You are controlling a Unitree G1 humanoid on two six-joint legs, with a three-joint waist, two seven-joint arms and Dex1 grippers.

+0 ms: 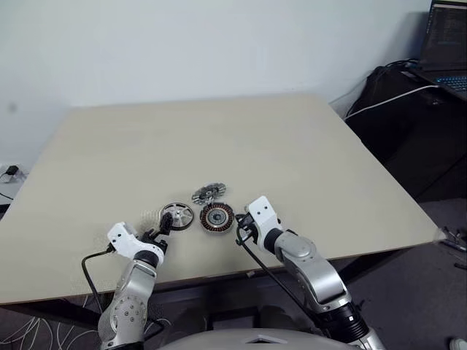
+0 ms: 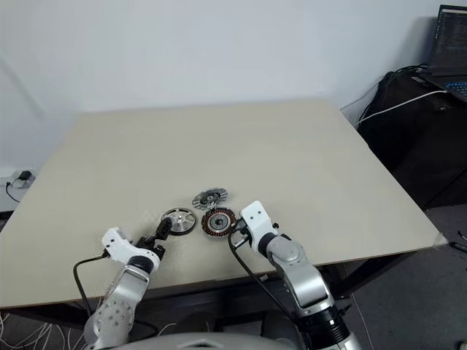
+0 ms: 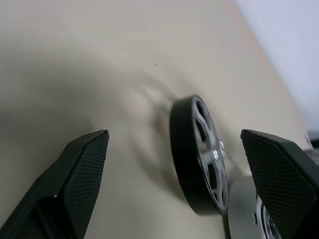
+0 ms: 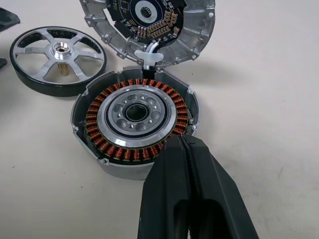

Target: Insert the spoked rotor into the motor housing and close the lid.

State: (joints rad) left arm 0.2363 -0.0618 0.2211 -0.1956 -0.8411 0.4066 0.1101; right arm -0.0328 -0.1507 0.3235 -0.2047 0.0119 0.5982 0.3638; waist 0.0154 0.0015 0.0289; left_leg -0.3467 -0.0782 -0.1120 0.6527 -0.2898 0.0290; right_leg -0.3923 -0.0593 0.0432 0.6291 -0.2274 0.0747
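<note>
Left gripper (image 3: 174, 184) points forward and slightly down, its black fingers (image 3: 75, 184) spread wide apart. Right gripper (image 4: 185, 149) angles down and leftward, fingers pressed together.

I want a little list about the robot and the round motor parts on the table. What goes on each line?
table: beige, holds three round parts near the robot
spoked rotor: silver spokes, dark rim, lies flat beside the motor housing
motor housing: copper windings around a pale centre, nothing inserted yet
lid: silver, with a circuit board, touches the housing's far edge, joined by a white connector
left hand: open, fingers either side of the rotor, not gripping
right hand: shut, tips at the housing's near rim
laptop: far right, screen lit
</note>
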